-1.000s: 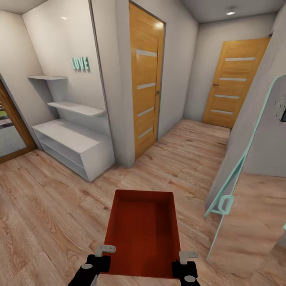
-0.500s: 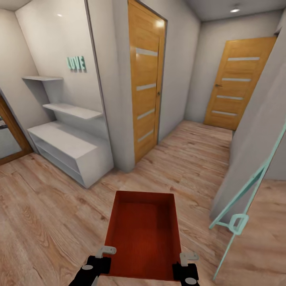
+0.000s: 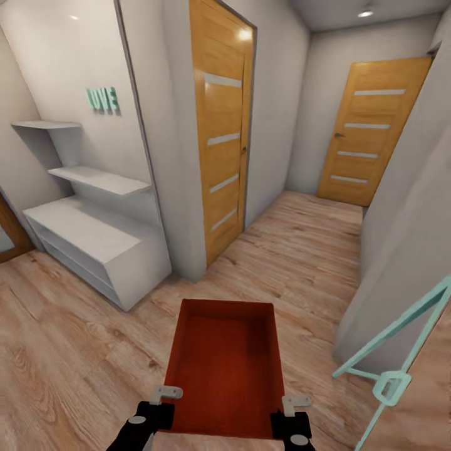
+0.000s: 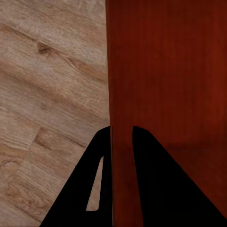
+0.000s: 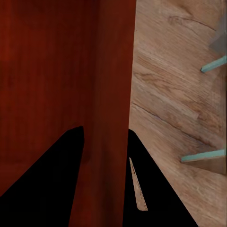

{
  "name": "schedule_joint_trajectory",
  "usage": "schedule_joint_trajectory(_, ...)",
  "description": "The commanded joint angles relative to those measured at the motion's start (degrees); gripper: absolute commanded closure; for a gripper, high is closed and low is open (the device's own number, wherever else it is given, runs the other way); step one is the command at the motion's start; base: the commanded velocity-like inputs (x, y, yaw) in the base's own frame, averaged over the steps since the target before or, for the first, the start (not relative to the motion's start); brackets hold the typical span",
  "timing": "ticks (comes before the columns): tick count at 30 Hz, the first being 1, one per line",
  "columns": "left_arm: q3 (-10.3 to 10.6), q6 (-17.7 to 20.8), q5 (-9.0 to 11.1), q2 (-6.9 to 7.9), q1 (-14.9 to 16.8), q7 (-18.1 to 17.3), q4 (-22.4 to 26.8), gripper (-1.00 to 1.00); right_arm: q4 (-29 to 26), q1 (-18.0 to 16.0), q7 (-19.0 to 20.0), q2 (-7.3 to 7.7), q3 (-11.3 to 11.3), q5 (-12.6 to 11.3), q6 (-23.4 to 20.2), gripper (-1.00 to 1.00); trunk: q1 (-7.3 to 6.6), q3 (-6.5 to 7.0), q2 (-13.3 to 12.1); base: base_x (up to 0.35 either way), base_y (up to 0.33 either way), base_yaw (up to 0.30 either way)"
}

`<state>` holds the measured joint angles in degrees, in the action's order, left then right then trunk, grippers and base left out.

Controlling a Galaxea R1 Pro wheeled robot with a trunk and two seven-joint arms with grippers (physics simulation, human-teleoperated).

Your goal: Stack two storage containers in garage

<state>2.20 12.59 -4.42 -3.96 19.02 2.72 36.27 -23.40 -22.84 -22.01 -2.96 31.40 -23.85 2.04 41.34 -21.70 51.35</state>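
a: report the position of the storage container (image 3: 225, 369).

b: one orange-red storage container is carried level above the wood-plank floor (image 3: 75, 363), directly in front of the robot, its long axis pointing toward the near wooden door (image 3: 219, 131). it is open-topped and nothing lies inside it.

a: report the left gripper (image 3: 164, 396).

b: its fingers (image 4: 142, 179) pinch the container's left side wall near the corner closest to the robot. in the left wrist view one finger sits inside the wall and one outside, with the wall between them.

a: report the right gripper (image 3: 293, 402).

b: same arrangement on the container's right side wall. in the right wrist view its fingers (image 5: 52, 175) straddle the wall, one on each face, closed against it.

a: report the surroundings relative to the container.

b: a white shelf unit (image 3: 94, 238) stands to the left beyond the container, with mint "love" letters (image 3: 102, 99) on the wall above it. the near wooden door is straight ahead, slightly left. a second wooden door (image 3: 369, 128) closes the far end of the hallway to the right. a mint-green frame (image 3: 394, 357) leans against the grey wall just right of the container.
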Motion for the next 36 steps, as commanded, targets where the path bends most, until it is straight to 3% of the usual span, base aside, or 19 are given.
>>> schedule_joint_trajectory(1, 1.58, 0.33, -5.24, 0.01, -0.05, 0.7, -3.05, 1.0, -0.07, -0.45, -5.84, -0.02, -0.33, -0.03, 0.33, 1.0, 0.04, -0.06, 0.04, 0.322, 0.0, -0.241)
schedule_joint_trajectory(12, 1.58, 0.33, -5.24, 0.01, -0.03, 0.7, -3.05, 1.0, -0.07, -0.45, -5.85, -0.03, -0.29, -0.04, 0.33, 1.0, 0.04, -0.06, 0.04, 0.322, 0.0, -0.22)
schedule_joint_trajectory(36, 1.58, 0.33, -5.24, 0.01, -0.03, 0.7, -3.05, 1.0, -0.07, -0.45, -5.76, 0.06, -0.29, 0.02, 0.33, 1.0, 0.04, -0.06, 0.04, 0.322, 0.0, -0.004)
